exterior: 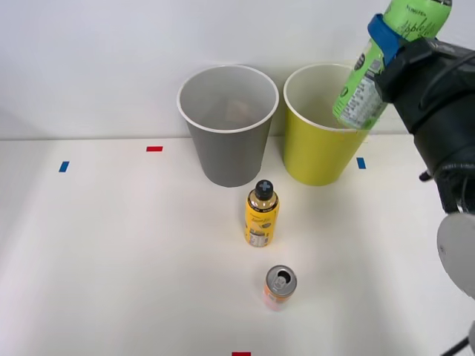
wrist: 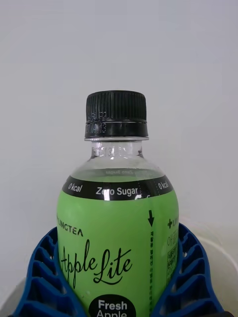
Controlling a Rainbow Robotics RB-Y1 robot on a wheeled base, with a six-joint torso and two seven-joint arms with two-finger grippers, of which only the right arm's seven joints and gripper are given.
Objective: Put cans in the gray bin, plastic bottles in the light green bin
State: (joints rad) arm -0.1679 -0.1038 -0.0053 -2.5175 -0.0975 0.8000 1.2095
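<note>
Now, in the front view the right gripper [exterior: 386,46] is high at the right side, closed on the green bottle [exterior: 364,93]. The bottle is tilted, with its base hanging just above the right rim of the green bin [exterior: 312,152], and its upper part goes out of the picture at the top. One blue finger [exterior: 384,35] lies across the label. The gray bin [exterior: 226,141] stands upright just beside the green bin, on its left; I cannot tell if the two touch. Something pale lies inside the gray bin at the bottom, too unclear to name. In front of the bins, a yellow bottle [exterior: 261,213] with a black cap stands upright on the white table [exterior: 111,245]. Nearer to the robot, the can [exterior: 280,287] stands upright too, with its silver top open, apart from the yellow bottle. Small red and blue tape marks are on the table.

From the right wrist view, the green bottle [wrist: 119,237] is held between the two blue ribbed fingers [wrist: 42,277], which press its label on both sides. The black cap [wrist: 116,115] is screwed on, and the neck under it is clear. The label reads "Apple Lite" and "Zero Sugar". Behind the bottle is a plain white wall [wrist: 119,44]
</note>
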